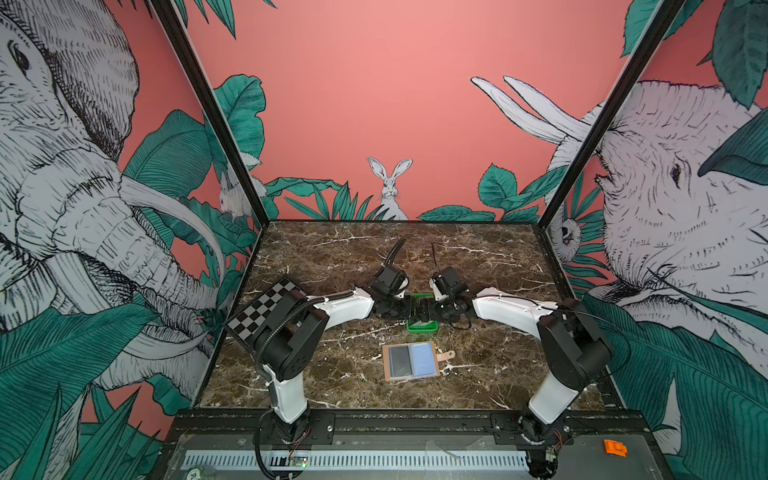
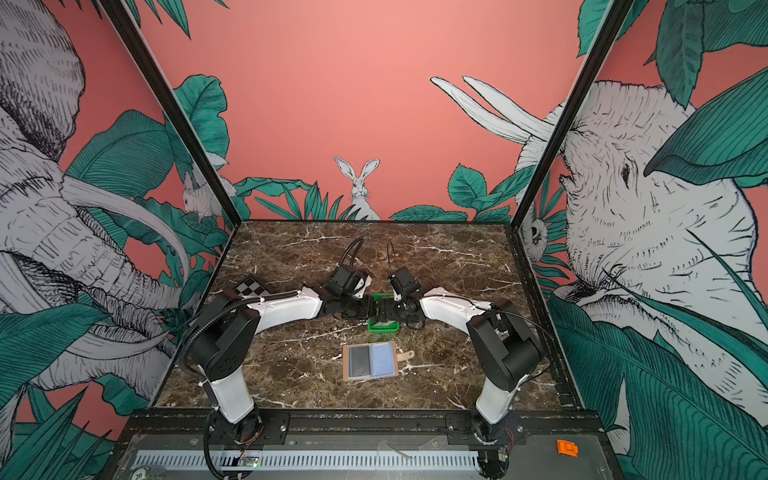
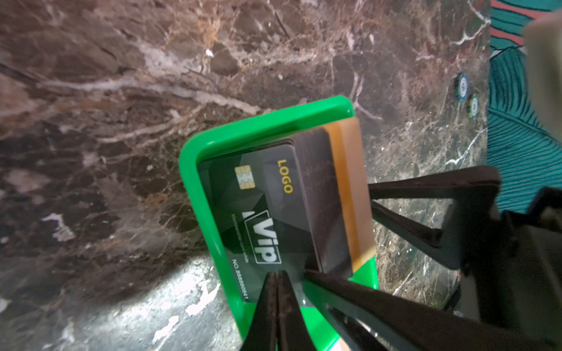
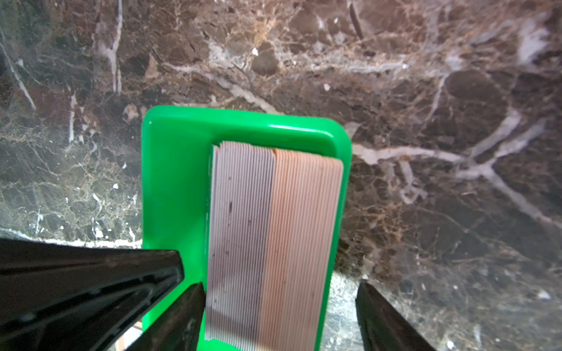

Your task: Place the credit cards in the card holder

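Left pincer [image 3: 277, 276] closed against VIP card [image 3: 258, 209]

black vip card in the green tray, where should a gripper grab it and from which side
Probably its short end beside the shut left gripper, coming from that arm's side. The black plastic VIP card lies flat against the stack of cards, and the green plastic tray rims its far end and one long edge, so a fingertip must first slip behind it.
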`<state>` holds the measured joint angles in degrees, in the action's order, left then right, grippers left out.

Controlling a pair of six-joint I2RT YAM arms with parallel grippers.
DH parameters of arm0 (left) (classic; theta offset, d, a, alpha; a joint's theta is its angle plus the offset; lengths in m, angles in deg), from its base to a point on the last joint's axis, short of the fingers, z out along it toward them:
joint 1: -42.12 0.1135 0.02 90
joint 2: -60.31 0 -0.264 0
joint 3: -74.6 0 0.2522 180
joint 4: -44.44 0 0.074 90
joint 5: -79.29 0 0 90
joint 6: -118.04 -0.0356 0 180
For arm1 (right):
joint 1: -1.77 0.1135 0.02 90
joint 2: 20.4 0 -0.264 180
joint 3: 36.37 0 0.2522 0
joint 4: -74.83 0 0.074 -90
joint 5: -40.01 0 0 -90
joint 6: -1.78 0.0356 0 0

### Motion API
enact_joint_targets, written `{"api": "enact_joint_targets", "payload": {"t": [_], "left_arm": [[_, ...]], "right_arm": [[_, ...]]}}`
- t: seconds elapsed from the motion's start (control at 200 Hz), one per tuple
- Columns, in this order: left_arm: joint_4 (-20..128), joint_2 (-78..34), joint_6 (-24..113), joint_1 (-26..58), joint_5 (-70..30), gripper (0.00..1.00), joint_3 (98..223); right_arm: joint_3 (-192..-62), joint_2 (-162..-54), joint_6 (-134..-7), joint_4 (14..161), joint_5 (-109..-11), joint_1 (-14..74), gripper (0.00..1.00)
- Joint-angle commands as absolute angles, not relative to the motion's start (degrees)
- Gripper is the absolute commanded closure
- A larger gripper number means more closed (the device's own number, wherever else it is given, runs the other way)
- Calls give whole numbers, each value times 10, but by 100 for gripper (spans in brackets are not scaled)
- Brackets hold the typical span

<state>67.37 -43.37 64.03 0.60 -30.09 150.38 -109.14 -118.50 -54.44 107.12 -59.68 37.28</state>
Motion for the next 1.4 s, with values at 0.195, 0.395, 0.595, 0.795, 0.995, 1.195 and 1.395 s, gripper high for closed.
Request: {"api": "enact_joint_targets", "payload": {"t": [0.195,0.395,0.595,0.795,0.995,1.195,1.395], "left_arm": [[698,-436,628,10,-306,96,1523],[699,-436,630,10,-308,97,1524],[695,-444,635,10,-315,97,1525],[683,-454,641,10,-329,98,1527],[679,-459,644,10,-330,97,1522],[670,-460,649,10,-333,97,1517],[666,-462,652,10,-337,97,1518]], "right_arm": [[-1113,-1179,-565,1090,-587,360,23],[-1117,-1172,-572,1101,-585,353,23],[-1120,-1165,-580,1111,-581,348,23],[-1116,-1156,-582,1114,-582,348,23],[-1117,-1144,-590,1126,-568,347,23],[-1117,-1131,-590,1132,-576,346,24],[-1100,-1089,-575,1117,-616,346,34]]}}
